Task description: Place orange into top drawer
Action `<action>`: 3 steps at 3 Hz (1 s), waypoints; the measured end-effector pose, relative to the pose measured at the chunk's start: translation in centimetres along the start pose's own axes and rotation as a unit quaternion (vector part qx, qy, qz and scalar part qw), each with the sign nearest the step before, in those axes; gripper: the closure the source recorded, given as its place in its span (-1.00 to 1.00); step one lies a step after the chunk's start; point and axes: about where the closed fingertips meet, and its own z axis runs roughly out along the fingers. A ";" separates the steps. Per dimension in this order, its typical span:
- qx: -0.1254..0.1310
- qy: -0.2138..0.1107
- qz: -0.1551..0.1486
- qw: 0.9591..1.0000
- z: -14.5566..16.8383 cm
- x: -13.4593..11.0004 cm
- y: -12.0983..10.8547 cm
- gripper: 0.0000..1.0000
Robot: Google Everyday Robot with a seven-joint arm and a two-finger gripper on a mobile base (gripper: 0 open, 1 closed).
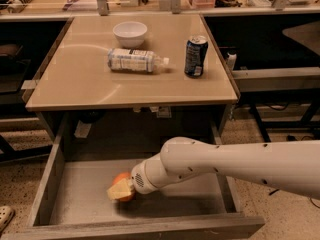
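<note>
Now the tool (119, 190) is opening around the orange (123, 177) low inside the top drawer (75, 200), which is standing pulled out beneath the front edge of the tabletop (75, 81), and is letting it go near the drawer floor, seemingly so it settles rather than rolls once released.

Probably a robotics lab: cluttered workbenches (240, 6) behind the surface (75, 79), the robot's pincer (120, 190) in the top drawer (80, 204) below it.

White arm (240, 164) — smooth, tubular, dotted with small dark screws; rounded wrist (144, 178) with a dotted grille; gripper (120, 190) — seemingly pale yellow — low in the drawer (75, 204).
</note>
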 end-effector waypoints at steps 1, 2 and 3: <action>0.000 0.000 0.000 1.000 0.0 0.0 0.0 -0.32; 0.000 0.000 0.000 1.000 0.0 0.0 0.0 -0.79; 0.000 0.000 0.000 1.000 0.0 0.0 0.0 -1.00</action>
